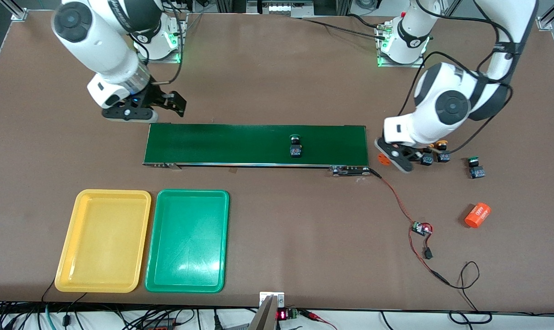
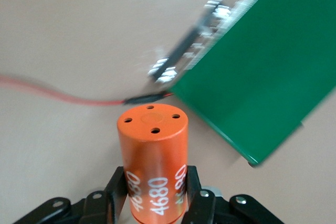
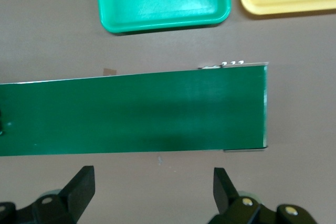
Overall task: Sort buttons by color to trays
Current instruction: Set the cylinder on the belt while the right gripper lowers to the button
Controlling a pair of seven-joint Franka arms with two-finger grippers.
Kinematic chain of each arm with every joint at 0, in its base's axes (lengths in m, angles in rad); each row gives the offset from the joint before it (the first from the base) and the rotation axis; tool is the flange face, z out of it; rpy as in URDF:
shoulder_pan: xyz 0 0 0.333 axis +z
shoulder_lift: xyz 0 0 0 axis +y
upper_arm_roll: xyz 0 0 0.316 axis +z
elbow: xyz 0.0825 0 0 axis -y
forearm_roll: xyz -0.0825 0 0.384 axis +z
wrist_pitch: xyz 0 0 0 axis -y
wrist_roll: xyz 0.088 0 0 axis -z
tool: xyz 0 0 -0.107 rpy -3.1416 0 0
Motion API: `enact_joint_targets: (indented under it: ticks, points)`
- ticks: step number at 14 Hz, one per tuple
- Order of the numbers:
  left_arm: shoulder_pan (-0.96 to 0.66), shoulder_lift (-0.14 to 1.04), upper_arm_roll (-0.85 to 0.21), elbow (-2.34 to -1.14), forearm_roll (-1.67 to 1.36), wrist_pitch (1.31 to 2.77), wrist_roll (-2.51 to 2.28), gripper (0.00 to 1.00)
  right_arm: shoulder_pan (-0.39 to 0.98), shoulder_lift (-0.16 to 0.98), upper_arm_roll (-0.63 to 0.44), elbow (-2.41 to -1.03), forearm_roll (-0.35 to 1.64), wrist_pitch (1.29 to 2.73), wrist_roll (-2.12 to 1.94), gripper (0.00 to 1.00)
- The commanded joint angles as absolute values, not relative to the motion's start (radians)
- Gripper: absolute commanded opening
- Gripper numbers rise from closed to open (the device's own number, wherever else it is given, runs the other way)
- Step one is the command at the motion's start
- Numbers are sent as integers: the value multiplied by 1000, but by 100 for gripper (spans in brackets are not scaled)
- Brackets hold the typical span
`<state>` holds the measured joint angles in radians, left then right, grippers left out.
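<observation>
Both trays, yellow [image 1: 103, 240] and green [image 1: 188, 240], lie bare with open brown surface [image 1: 304, 220] from their 3 o'clock across to a red wire [image 1: 396, 197] and small circuit board [image 1: 421, 228]. The belt [image 1: 256, 145] carries one button [image 1: 295, 147]. At the belt's 3 o'clock end, three buttons [image 1: 476, 167] crowd beside the left hand [image 2: 156, 192], which grips an orange cylinder [image 2: 153, 161].

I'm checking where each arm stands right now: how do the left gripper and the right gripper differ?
Grip: the left gripper is closed on an orange cylinder; the right gripper is open and holds nothing.
Place: the left gripper is at the conveyor belt's end toward the left arm; the right gripper is moving at the belt's other end.
Both are black two-finger grippers.
</observation>
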<state>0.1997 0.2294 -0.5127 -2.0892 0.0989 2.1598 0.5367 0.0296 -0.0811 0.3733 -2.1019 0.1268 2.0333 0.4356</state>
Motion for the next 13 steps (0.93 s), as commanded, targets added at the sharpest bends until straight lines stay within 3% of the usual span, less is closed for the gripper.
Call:
enact_joint_targets:
  ticks: [1,5,12,13]
  points:
    - [102,238,-506,-2079,126,2154,649,2,95,9,371,-2092,91,2106,494,100]
    - [-20,288,-508,-2079,401,2226,670,0,170,159,371,-2083,3,2295,632,100]
    - [-90,350,-515,-2080,463,2226,792,1,216,238,370,-2059,-26,2296,650,100]
    - [-103,357,-517,-2077,463,2226,792,7,224,250,370,-2059,-56,2298,653,100]
